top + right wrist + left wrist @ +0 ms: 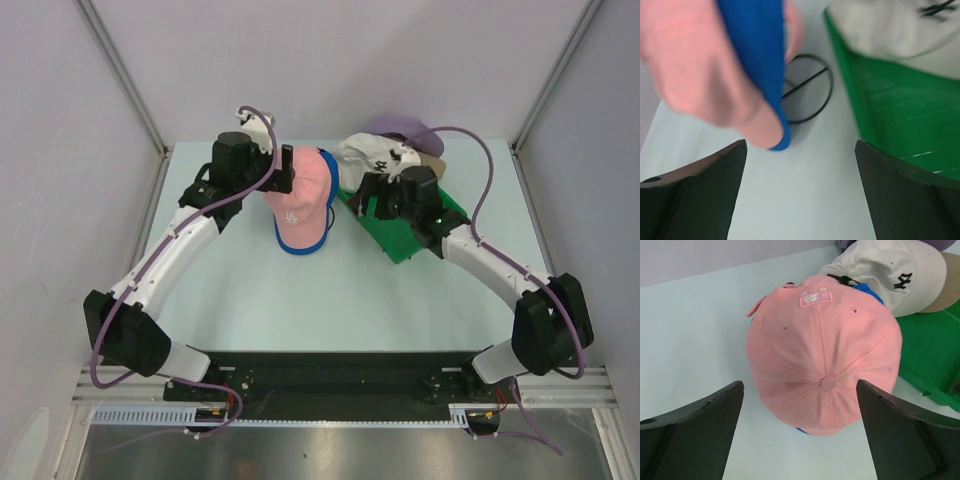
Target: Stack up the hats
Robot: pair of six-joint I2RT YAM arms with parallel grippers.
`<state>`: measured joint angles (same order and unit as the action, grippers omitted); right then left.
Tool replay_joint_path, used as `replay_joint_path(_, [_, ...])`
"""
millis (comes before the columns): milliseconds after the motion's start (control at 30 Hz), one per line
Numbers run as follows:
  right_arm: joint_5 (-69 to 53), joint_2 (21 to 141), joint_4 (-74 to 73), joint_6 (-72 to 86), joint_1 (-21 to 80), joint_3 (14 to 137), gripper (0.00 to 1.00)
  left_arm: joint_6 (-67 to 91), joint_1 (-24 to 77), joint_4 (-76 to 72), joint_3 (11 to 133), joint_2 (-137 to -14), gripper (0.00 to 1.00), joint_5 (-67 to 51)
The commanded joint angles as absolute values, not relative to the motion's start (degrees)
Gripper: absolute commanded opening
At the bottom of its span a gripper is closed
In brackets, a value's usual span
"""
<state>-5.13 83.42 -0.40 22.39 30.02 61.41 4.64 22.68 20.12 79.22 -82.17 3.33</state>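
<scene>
The pink cap (301, 194) sits on top of the royal blue cap (300, 248), whose brim edge shows below it. In the left wrist view the pink cap (822, 355) fills the middle, with blue (805, 430) peeking out under it. My left gripper (285, 170) is open at the pink cap's left side, holding nothing. The white cap (370, 155), lavender cap (402, 127) and tan cap (432, 164) lie piled on the green tray's far end. My right gripper (362, 197) is open and empty, between the pink cap and the tray. In the right wrist view the pink brim (700, 60) and blue brim (760, 55) hang ahead of it.
The green tray (412, 236) lies right of the stacked caps, and also shows in the left wrist view (930, 355) and the right wrist view (900, 110). A black wire stand (807, 90) stands under the blue cap. White walls enclose the table on three sides.
</scene>
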Motion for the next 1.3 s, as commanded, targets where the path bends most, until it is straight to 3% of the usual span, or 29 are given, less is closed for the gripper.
replay_joint_path(0, [-0.1, 88.67, -1.76, 21.01, 25.06, 68.28, 0.94, 7.91, 20.75, 22.06, 79.45, -82.09, 1.0, 5.01])
replay_joint_path(267, [1.67, 106.67, 5.27, 22.85, 24.43, 77.86, 0.94, 9.14, 18.37, 22.76, 80.68, -84.63, 1.0, 5.89])
replay_joint_path(500, [-1.3, 113.46, 7.9, 21.45, 28.47, 84.11, 0.94, 9.23, 17.05, 22.24, 81.12, -87.27, 1.0, 5.71])
replay_joint_path(1100, [-10.54, 108.2, 17.14, 19.95, 37.52, 73.66, 0.94, 6.07, 15.56, 22.76, 80.6, -84.74, 1.0, 6.85])
replay_joint_path(1267, [-7.31, 105.74, 13.38, 21.7, 39.2, 71.63, 0.94, 6.06, 15.21, 24.25, 78.22, -81.57, 1.0, 7.38])
